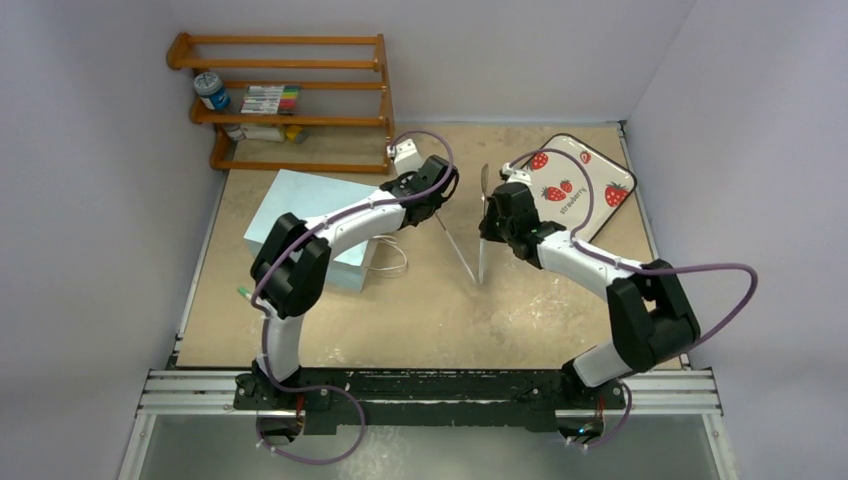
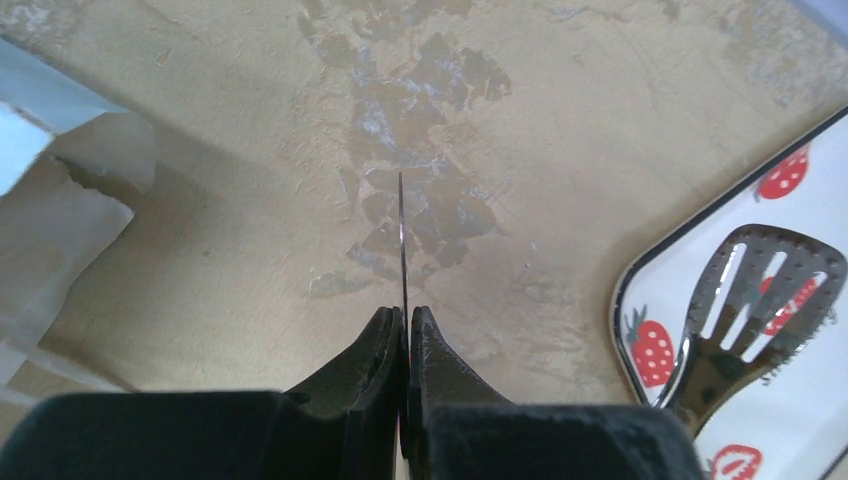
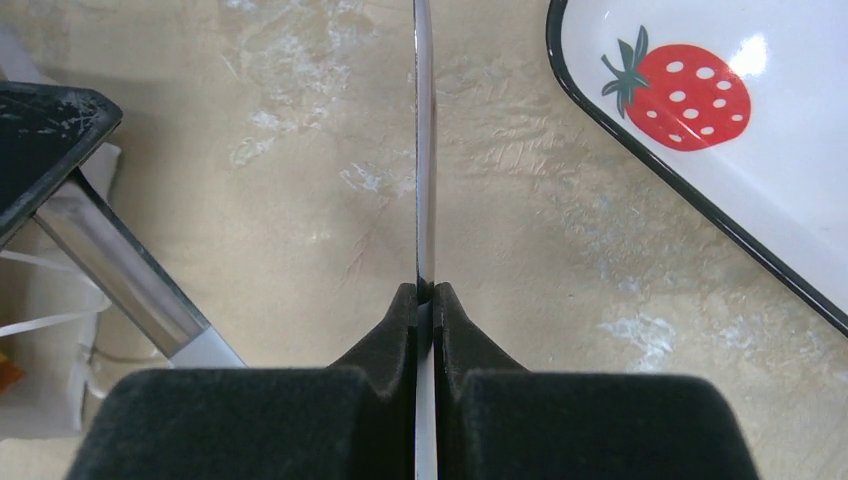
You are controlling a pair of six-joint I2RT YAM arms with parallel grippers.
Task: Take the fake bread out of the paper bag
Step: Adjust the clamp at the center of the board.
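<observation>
The pale blue paper bag [image 1: 300, 215] lies on its side at the left of the table, its white cord handles [image 1: 392, 256] trailing toward the middle. Its whitish-tan paper shows at the left of the left wrist view [image 2: 60, 230]. The fake bread is hidden; only an orange sliver [image 3: 6, 375] shows by the cords. My left gripper [image 1: 443, 200] [image 2: 407, 312] is shut on a thin dark blade [image 2: 402, 240] whose metal handle [image 1: 458, 250] slants down to the table. My right gripper [image 1: 488, 218] [image 3: 425, 290] is shut on the metal handle [image 3: 424, 150] of a slotted spatula [image 2: 760, 290].
A white strawberry-patterned tray [image 1: 590, 185] lies at the back right, just right of the spatula. A wooden rack [image 1: 290, 100] with markers and a jar stands against the back wall at the left. Walls close in on both sides.
</observation>
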